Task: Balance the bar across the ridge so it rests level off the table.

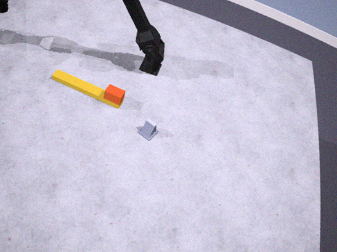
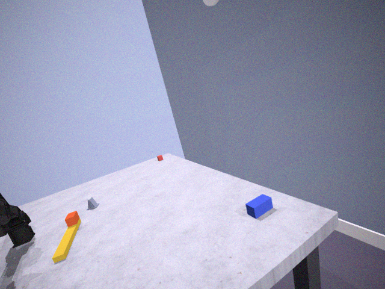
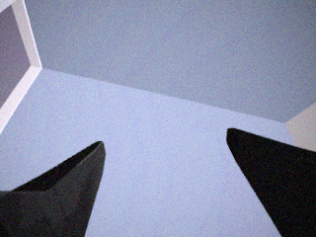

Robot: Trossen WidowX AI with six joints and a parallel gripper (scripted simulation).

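Note:
A yellow bar (image 1: 78, 85) (image 2: 66, 244) lies flat on the table, with an orange block (image 1: 114, 94) (image 2: 71, 218) on top of one end. The ridge, a small grey wedge on a thin base (image 1: 149, 129) (image 2: 92, 203), stands apart from the bar, beyond the orange block's end. Nothing rests on the ridge. My gripper (image 3: 166, 140) is open, with its two dark fingers wide apart and nothing between them. In the top view the dark end of the arm is above the table, off to the side of the bar. The wrist view shows only walls and room surfaces beyond the fingers, neither bar nor ridge.
A blue block (image 2: 259, 206) lies on the table far to the right in the exterior view. A small red cube (image 2: 159, 158) is near the table's far corner. The table's side edge (image 1: 316, 137) runs down the right of the top view.

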